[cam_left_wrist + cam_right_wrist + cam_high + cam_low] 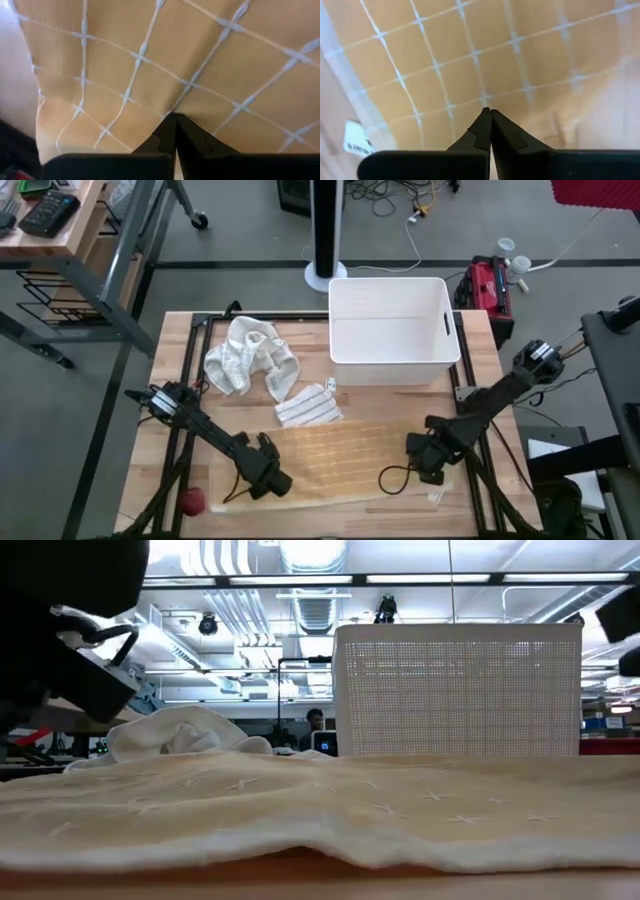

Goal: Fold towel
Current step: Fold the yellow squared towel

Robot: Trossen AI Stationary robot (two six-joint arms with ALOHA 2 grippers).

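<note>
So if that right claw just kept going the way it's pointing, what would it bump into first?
Probably the yellow towel: the right gripper, fingers shut, points straight onto its cloth, still a few centimetres above it.

Light was even and bright from overhead in the high view, with only soft, short shadows under the dark arms on the pale wooden worktop [170, 340]. In the low view, long ceiling strip lights [300, 580] glared along the top of the frame, the near edge of the pale yellow grid-stitched towel [320, 815] was blurred, and the white perforated plastic bin [458, 690] was sharper. Both wrist views were softly focused, warm and shadowless.
</note>
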